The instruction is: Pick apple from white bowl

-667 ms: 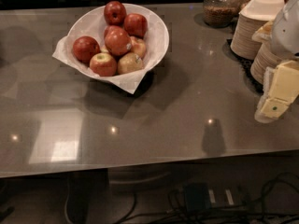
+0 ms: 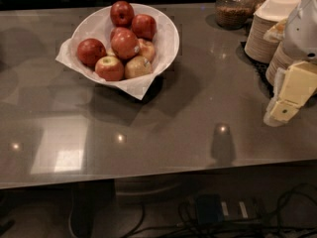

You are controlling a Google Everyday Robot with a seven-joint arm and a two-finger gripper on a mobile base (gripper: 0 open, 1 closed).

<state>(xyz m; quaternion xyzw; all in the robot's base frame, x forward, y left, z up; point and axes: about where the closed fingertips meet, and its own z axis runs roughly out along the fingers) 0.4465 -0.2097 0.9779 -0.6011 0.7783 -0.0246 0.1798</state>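
The white bowl (image 2: pixel 166 41) stands at the back left of the grey table (image 2: pixel 188 123). It is lined with white paper whose corners stick out past the rim. Several red and yellow-red apples (image 2: pixel 124 43) are piled inside it. My gripper (image 2: pixel 290 95) hangs at the right edge of the view, cream-coloured, above the table's right side. It is far to the right of the bowl and holds nothing that I can see.
Stacks of beige disposable plates (image 2: pixel 265 31) stand at the back right, behind my arm. A glass jar (image 2: pixel 233 6) with brown contents stands beside them. Cables and a power strip (image 2: pixel 218 209) lie on the floor under the table's front edge.
My gripper has shifted slightly. My gripper stays at the right edge, far from the bowl. The apples have not moved.
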